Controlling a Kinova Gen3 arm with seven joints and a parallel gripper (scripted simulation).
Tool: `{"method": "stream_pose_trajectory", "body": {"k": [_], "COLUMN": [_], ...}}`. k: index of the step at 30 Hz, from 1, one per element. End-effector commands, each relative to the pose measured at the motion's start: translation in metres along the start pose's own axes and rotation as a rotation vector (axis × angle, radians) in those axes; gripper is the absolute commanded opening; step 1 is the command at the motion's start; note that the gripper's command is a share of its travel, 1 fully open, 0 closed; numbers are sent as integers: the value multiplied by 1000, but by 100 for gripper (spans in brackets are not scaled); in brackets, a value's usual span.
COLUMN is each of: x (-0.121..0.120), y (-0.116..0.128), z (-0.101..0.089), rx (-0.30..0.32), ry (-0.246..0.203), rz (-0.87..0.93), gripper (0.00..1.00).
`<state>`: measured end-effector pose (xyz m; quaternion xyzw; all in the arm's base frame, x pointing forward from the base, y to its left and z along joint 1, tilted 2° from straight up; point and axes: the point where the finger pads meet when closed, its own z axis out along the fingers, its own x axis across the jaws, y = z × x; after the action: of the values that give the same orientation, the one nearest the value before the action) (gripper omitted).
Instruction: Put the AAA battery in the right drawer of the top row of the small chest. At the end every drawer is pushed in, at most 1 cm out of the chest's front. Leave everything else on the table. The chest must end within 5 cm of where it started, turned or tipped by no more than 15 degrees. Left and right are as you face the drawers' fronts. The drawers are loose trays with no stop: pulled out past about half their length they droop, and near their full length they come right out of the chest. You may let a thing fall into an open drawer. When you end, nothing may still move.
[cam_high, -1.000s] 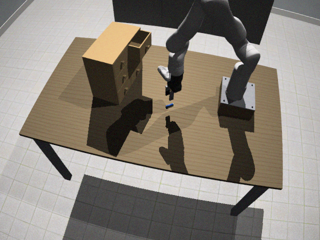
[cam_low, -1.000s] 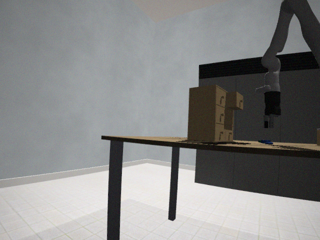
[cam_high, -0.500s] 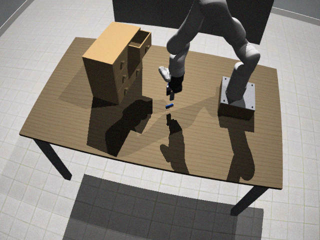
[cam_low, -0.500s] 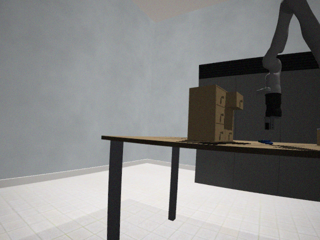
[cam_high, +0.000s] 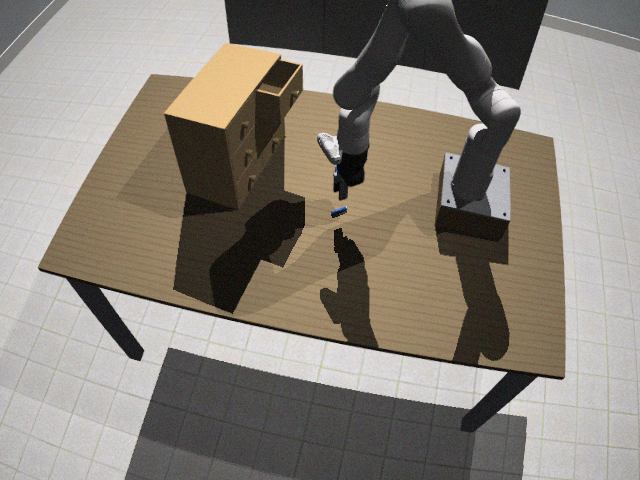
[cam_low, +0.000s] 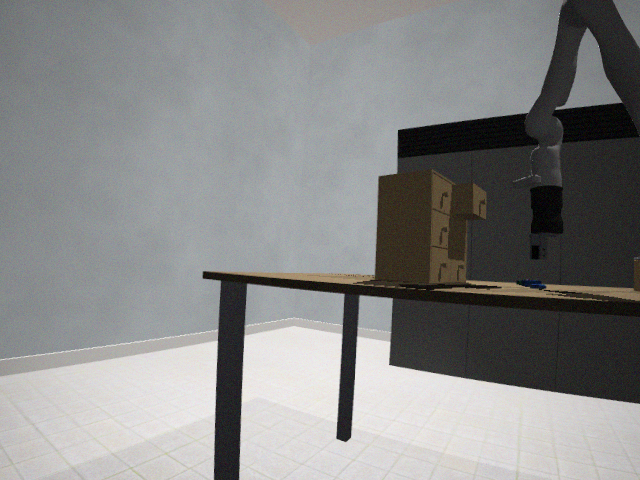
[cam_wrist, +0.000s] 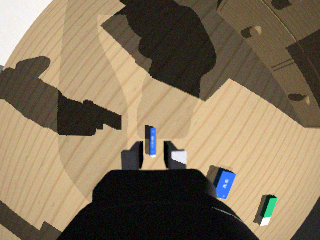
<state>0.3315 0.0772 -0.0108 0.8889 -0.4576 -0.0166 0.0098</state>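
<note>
The AAA battery (cam_high: 338, 210), small and blue, lies on the wooden table in front of the chest. It also shows in the wrist view (cam_wrist: 151, 140), between and below my fingertips. My gripper (cam_high: 341, 193) hangs straight above the battery, a short way off the table, with the fingers apart and nothing held; it also shows in the wrist view (cam_wrist: 154, 156) and in the exterior view (cam_low: 538, 251). The small wooden chest (cam_high: 226, 124) stands at the back left. Its top-row right drawer (cam_high: 279, 82) is pulled out and looks empty.
A blue block (cam_wrist: 224, 183) and a green-and-white block (cam_wrist: 267, 210) lie on the table behind the gripper, hidden by the arm in the top view. The arm's grey base (cam_high: 474, 195) stands at the right.
</note>
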Motion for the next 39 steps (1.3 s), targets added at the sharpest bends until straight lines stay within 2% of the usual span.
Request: {"method": "stream_pose_trajectory", "body": {"k": [1, 16, 25, 28, 33, 39], "x": [1, 1, 0, 1, 1, 1], "y": [0, 1, 1, -1, 0, -2], "z": [0, 5, 29, 30, 44, 53], "rx": [2, 3, 0, 5, 2, 4], "ry": [4, 4, 4, 5, 4, 4], "rz": [17, 15, 14, 14, 14, 14], "gripper": [54, 54, 54, 54, 54, 54]}}
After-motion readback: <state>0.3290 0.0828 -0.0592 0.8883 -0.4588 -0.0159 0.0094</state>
